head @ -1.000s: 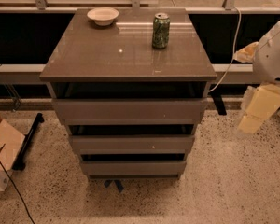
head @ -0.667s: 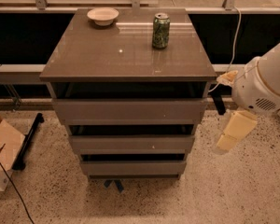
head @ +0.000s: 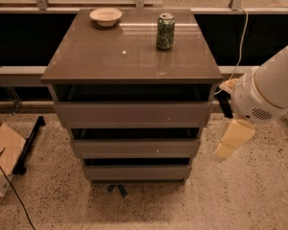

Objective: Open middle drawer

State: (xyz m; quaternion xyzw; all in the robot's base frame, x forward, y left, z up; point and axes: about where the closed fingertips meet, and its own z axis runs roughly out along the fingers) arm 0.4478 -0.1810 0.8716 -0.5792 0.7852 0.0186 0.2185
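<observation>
- Three drawer fronts are stacking up in the cabinet, and the middle drawer (head: 134,147) is sitting shut, off to the left of the gripper (head: 233,140) as the camera sees it and at about its own height.
- The gripper is hanging beside the cabinet's right flank, clear of every front and touching nothing; it is wide open.
- The top drawer (head: 134,113) is lying up and to the left of the gripper, and the bottom drawer (head: 137,172) down and to the left, so the target is the one between them, carrying one tiny white speck right of centre.
- No handle is showing on any front, so I am judging that the dark slot above the middle front is the only purchase.
- Doing this well is probably meaning: swinging left across the cabinet's corner, squaring up to the front, catching its upper edge near the centre, and pulling straight out so the drawer is not racking on its runs.
- The overhanging top front is looking like the risk, since a high approach would be catching the wrong drawer.
- A green can (head: 165,31) and a pale bowl (head: 105,17) are standing on the cabinet top (head: 86,56), far up and left of the gripper; a jerky pull might be toppling the can.
- Nothing on the can's label is reading clearly, and no other writing is showing.
</observation>
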